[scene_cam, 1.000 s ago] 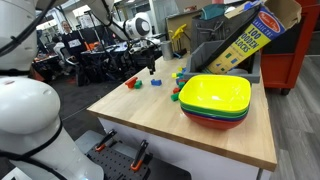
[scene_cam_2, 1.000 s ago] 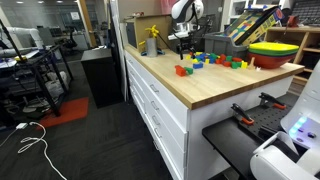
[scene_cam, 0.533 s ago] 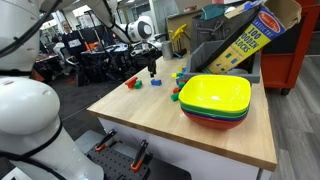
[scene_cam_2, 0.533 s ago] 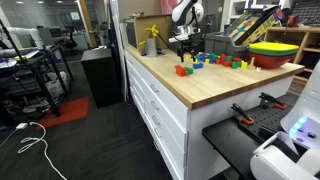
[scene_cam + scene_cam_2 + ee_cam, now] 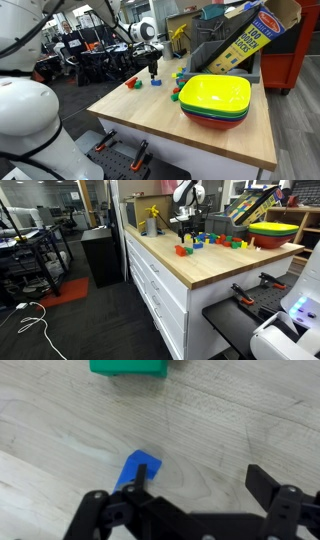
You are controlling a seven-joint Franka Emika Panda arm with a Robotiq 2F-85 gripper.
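Note:
My gripper (image 5: 203, 482) hangs open just above the wooden tabletop, with bare wood between its fingers. A small blue block (image 5: 137, 468) lies flat by the left fingertip (image 5: 143, 478), outside the gap. A green block (image 5: 128, 366) shows at the top edge of the wrist view. In both exterior views the gripper (image 5: 153, 68) (image 5: 186, 230) points down over the far part of the table, among scattered coloured blocks (image 5: 215, 240). The blue block (image 5: 155, 83) lies just below it, and a red block (image 5: 131, 83) lies to one side.
A stack of bowls (image 5: 215, 100), yellow on top, stands near the table's front. A tilted "100 wood blocks" box (image 5: 240, 40) leans behind it. A red block (image 5: 181, 250) lies near the table edge. A yellow object (image 5: 152, 220) stands at the back.
The arm has lowered slightly over the blocks. The jaws have stayed open and no block has moved.

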